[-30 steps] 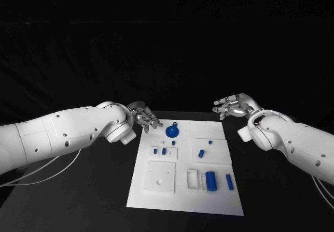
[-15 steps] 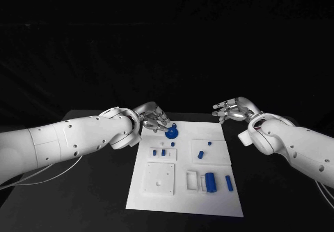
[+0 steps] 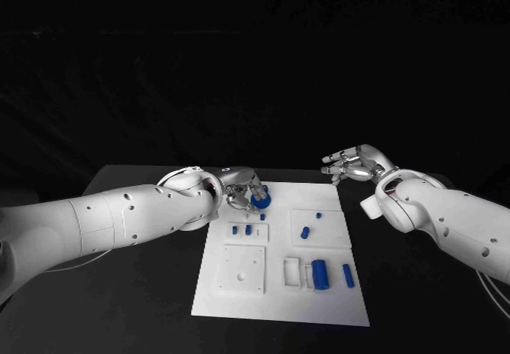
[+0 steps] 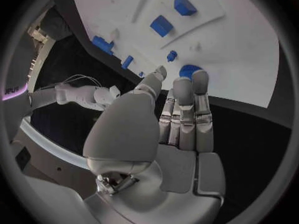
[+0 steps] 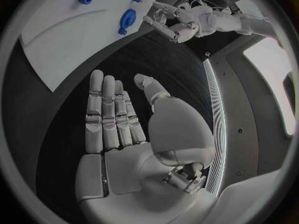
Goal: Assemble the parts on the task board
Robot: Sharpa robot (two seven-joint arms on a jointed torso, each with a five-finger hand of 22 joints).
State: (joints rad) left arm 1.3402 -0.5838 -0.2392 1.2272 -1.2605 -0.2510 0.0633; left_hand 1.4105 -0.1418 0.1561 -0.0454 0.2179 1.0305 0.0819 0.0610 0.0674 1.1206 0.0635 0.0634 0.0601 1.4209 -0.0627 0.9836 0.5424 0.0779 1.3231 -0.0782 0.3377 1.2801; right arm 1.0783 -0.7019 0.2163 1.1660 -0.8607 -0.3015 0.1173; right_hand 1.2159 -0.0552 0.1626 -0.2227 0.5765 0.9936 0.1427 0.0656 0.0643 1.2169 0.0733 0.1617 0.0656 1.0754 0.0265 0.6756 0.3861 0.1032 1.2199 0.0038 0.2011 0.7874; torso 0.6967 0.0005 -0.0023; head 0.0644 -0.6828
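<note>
The white task board (image 3: 329,295) lies lengthwise in the middle of the black table. A blue round part (image 3: 262,201) sits near its far left corner. My left hand (image 3: 241,192) hovers right over that part, fingers straight and close together, holding nothing. In the left wrist view the fingertips (image 4: 199,77) reach the edge of the blue round part (image 4: 187,70); I cannot tell whether they touch. My right hand (image 3: 356,164) hangs open beyond the board's far right corner, palm flat (image 5: 118,129), with nothing in it.
Small blue pegs (image 3: 249,229) stand in a white block on the board's left. Other small blue pieces (image 3: 305,232) lie on a right-hand plate. A thick blue cylinder (image 3: 320,274) and a slim one (image 3: 348,275) lie near the front, beside a white square block (image 3: 243,270).
My left hand has moved right from the board's far left edge and now sits over the blue round part. The right hand has hardly moved.
</note>
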